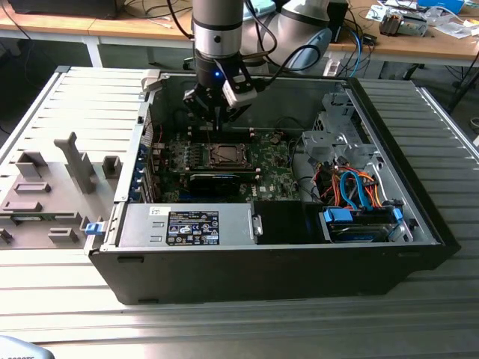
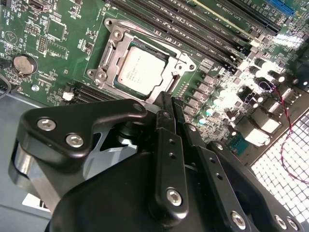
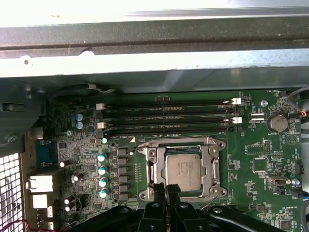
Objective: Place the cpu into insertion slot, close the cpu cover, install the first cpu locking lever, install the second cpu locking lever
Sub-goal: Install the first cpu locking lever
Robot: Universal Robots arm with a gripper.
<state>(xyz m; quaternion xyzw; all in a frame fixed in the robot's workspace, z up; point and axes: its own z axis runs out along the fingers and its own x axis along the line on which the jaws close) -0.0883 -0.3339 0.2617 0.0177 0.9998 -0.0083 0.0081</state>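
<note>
Cpu [image 3: 184, 169] seated in slot [image 2: 112, 59], cover [image 3: 214, 166] closed over it, near centre of green board [image 3: 251, 193] inside open case [image 1: 419, 217] on bench [image 1: 90, 97]. Fingers [image 3: 166, 195] nearly closed, tips at the cover's 6 o'clock edge in first wrist view.

The arm [image 1: 217, 30] reaches straight down, its claw [image 3: 166, 189] pointing downward with fingers nearly closed.

One cpu [image 3: 183, 169] sits under one cpu cover [image 3: 211, 170] on one motherboard [image 3: 260, 193], between two banks of memory slots [image 3: 166, 116], beside one coin battery [image 3: 278, 123], inside one computer case [image 1: 419, 224].
</note>
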